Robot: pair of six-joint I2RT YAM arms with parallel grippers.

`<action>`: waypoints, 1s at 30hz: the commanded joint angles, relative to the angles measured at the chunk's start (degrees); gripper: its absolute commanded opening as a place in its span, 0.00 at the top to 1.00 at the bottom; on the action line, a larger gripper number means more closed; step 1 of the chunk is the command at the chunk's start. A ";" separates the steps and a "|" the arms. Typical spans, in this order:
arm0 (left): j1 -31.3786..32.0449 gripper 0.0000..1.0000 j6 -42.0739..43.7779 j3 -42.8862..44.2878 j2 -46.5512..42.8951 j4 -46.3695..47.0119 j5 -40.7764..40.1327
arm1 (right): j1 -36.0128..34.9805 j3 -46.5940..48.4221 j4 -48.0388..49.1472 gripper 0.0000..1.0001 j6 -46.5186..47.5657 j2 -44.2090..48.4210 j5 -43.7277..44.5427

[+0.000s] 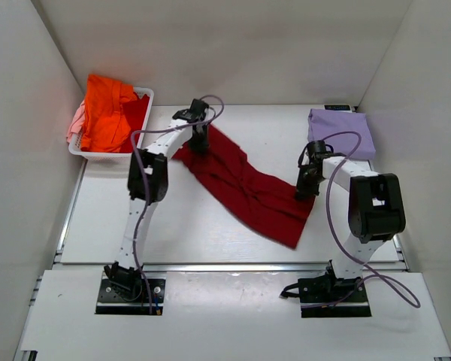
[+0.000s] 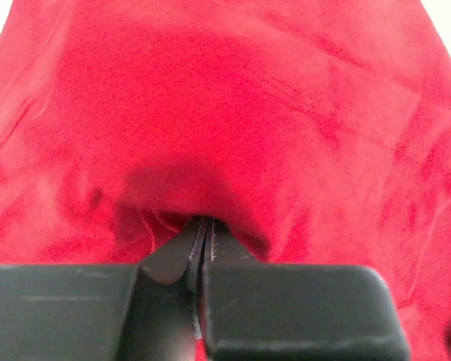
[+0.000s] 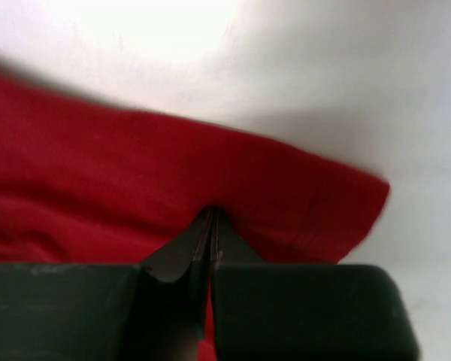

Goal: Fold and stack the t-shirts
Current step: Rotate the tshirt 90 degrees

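Observation:
The large dark red t-shirt (image 1: 244,184) lies stretched in a slanted band across the table's middle. My left gripper (image 1: 199,145) is shut on its far left end; the cloth fills the left wrist view (image 2: 233,113) around the closed fingers (image 2: 173,256). My right gripper (image 1: 307,189) is shut on its right edge; the right wrist view shows the red hem (image 3: 210,180) pinched between the fingers (image 3: 233,248). A folded lavender t-shirt (image 1: 340,131) lies at the far right. A bright orange t-shirt (image 1: 109,111) and a pale pink one (image 1: 75,122) sit in the basket.
The white slatted basket (image 1: 146,96) stands at the far left corner against the wall. White walls enclose the table on three sides. Purple cables loop off both arms.

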State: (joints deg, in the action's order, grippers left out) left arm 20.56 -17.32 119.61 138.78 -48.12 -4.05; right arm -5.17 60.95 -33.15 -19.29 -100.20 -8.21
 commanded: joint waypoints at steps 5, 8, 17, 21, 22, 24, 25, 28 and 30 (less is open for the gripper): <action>-1.93 0.92 4.39 23.09 14.21 -7.59 5.91 | -13.43 -7.77 -3.50 1.00 -17.88 5.89 2.75; -1.83 0.92 4.23 24.26 14.94 -5.24 7.83 | -20.81 -10.93 -0.01 1.00 -24.82 8.00 3.90; -1.40 0.95 0.89 26.99 16.44 2.05 15.21 | -35.96 -29.20 12.82 1.00 -44.50 19.07 5.05; -0.96 0.97 -2.27 26.46 16.96 7.77 19.51 | -37.72 -34.13 18.54 1.00 -47.50 19.44 3.73; -1.13 0.98 -2.80 27.16 17.48 8.99 20.74 | -37.55 -34.23 19.17 1.00 -46.90 18.82 3.38; -1.31 1.00 -4.03 28.30 18.89 12.16 24.25 | -37.37 -33.62 19.35 1.00 -45.67 17.33 2.41; -1.48 1.00 -3.86 27.61 19.07 14.52 25.23 | -38.07 -33.18 19.78 1.00 -44.88 16.02 1.62; -1.75 0.97 -4.39 27.95 18.81 17.61 27.78 | -38.95 -31.78 20.92 0.99 -42.86 14.17 -0.13; -2.09 0.94 -3.95 28.22 19.07 18.93 27.88 | -39.30 -29.85 19.97 1.00 -41.45 12.76 0.64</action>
State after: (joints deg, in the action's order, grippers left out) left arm 18.85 -20.75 146.12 158.26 -34.11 19.70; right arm -43.00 32.23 -6.87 -64.23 -82.48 -11.16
